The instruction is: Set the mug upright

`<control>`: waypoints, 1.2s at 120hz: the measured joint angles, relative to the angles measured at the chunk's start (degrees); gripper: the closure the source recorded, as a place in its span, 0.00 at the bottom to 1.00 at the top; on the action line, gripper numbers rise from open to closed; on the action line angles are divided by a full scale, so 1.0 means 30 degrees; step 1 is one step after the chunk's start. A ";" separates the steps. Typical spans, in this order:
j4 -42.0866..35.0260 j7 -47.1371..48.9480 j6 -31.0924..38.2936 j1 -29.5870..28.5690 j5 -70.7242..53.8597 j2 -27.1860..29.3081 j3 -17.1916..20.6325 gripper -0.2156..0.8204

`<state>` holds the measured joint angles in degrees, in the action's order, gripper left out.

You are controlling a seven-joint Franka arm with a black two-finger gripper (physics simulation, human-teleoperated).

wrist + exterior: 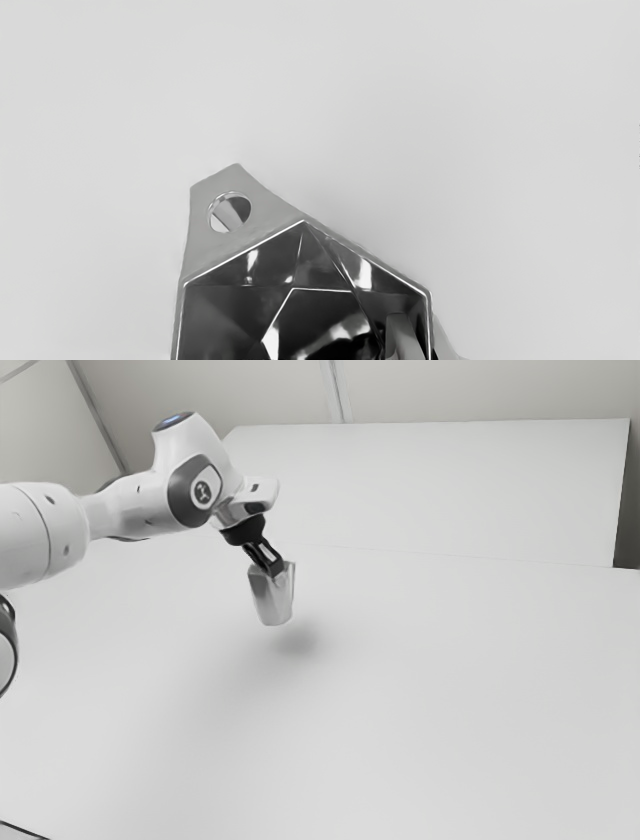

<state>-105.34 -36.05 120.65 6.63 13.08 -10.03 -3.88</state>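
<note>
Mug (273, 601) in gripper (274, 569), above table (420, 710); wrist view: dark inside.

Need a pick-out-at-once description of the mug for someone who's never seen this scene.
From the pale table, follow the white arm in from the exterior view's left to its black hand. The mug hangs from it above the tabletop, mouth up. Against matte table and smooth arm, it is shiny gray, angularly faceted, with a flat tab pierced by a round hole.

Arm (135, 506) extended from the exterior view's left, wrist (203, 488) bent. Tool (272, 569) slanted downward, fingers (276, 568) close together.
</note>
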 joint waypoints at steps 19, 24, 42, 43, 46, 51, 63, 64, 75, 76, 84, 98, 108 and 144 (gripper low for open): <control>-0.6732 0.3172 0.3275 0.0409 -0.2448 0.4783 0.0459 0.97; -0.8034 0.4024 0.4227 0.0333 -0.2851 0.5595 0.0719 0.97; -1.1086 0.7066 0.7077 0.0271 -0.3561 0.7431 0.1444 0.97; -1.1196 0.7227 0.7195 0.0271 -0.3578 0.7496 0.1465 0.97; -1.1652 0.7707 0.7568 0.0262 -0.3627 0.7785 0.1526 0.97; -1.2474 0.8499 0.8145 0.0224 -0.3686 0.8363 0.1779 0.97; -1.4004 1.0240 0.9133 0.0177 -0.3765 0.9266 0.2195 0.97; -1.4100 1.0375 0.9196 0.0175 -0.3768 0.9312 0.2213 0.97; -1.4763 1.1751 0.9739 0.0113 -0.3790 0.9501 0.2296 0.97; -1.4792 1.1867 0.9777 0.0108 -0.3790 0.9496 0.2299 0.97; -1.4975 1.2731 1.0041 0.0084 -0.3801 0.9411 0.2314 0.97; -1.5044 1.4031 1.0347 0.0031 -0.3806 0.8975 0.2321 0.97; -1.5050 1.4821 1.0501 0.0019 -0.3754 0.8445 0.2338 0.97; -1.5057 1.6855 1.0723 0.0047 -0.3521 0.7960 0.2337 0.61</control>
<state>-150.51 14.51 152.82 6.77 2.52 13.85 3.13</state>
